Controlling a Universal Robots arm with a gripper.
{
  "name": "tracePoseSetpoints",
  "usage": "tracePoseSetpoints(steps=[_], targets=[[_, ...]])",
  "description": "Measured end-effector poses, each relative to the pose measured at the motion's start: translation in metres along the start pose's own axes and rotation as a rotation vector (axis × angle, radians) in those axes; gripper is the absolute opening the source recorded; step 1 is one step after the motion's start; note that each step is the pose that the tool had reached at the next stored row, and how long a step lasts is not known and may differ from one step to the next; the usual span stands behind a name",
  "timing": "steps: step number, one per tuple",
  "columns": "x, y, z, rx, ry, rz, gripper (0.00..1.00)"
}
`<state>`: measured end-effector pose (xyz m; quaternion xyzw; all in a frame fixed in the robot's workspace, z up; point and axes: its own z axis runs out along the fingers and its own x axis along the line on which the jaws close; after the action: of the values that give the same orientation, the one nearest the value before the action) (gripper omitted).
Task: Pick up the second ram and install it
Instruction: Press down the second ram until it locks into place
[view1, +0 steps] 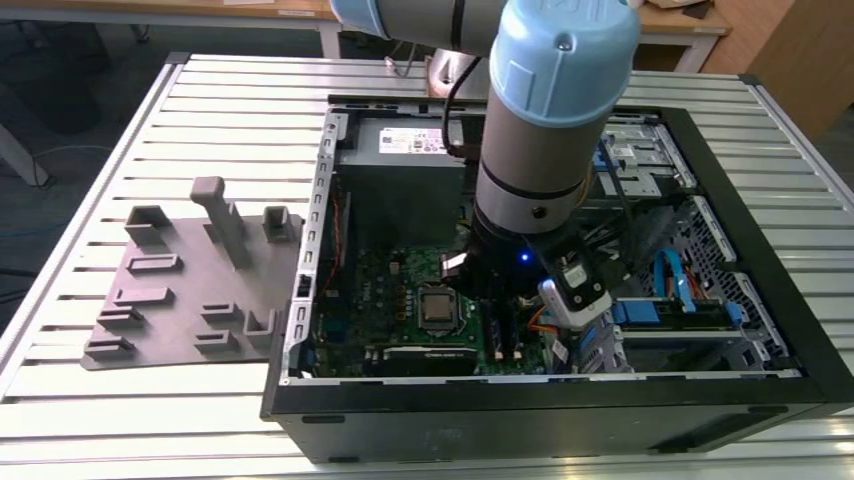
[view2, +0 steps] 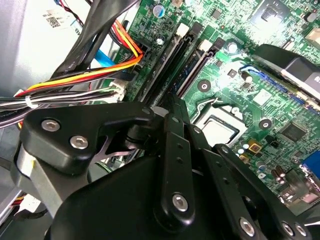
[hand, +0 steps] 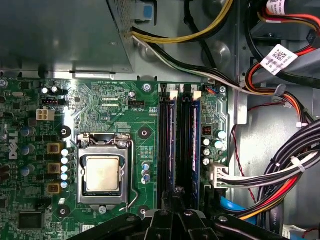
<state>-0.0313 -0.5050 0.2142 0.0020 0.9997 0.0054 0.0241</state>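
Computer case (view1: 694, 400) lies open on the slatted desk (view1: 134, 400), arm reaching inside. Green board (hand: 100, 100) holds two sticks with an empty slot between. Second ram (hand: 195, 135) sits slotted; claw (hand: 179, 220) over its end, jaws shut. Likely seating: press straight, evenly.

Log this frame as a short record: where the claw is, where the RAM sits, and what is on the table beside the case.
claw: above the board, over the far end of the RAM slots
ram: two sticks standing in the slots
claw contact: cannot tell
cpu: square silver chip in its socket
tray: grey, posts upright, at the exterior view's left of the case
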Motion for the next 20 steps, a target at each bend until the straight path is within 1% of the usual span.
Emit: tracePoseSetpoints(steps=[2, 4, 6, 8, 14, 16, 20], targets=[[-0.0001, 0.0002, -0.0015, 0.0008, 0.0003, 0.0, 0.07], [-0.0004, 0.0006, -0.006, -0.0038, -0.0012, 0.0, 0.07], [-0.0007, 0.0001, -0.0154, -0.0001, -0.0002, 0.0, 0.07], [-0.0011, 0.0003, -0.0231, -0.0005, -0.0002, 0.0, 0.07], [-0.0024, 0.0005, -0.0496, -0.0002, -0.0002, 0.0, 0.07], [-0.0026, 0.0006, -0.0539, -0.0005, -0.0002, 0.0, 0.07], [-0.0026, 0.0006, -0.0546, -0.0024, -0.0003, 0.0, 0.07]])
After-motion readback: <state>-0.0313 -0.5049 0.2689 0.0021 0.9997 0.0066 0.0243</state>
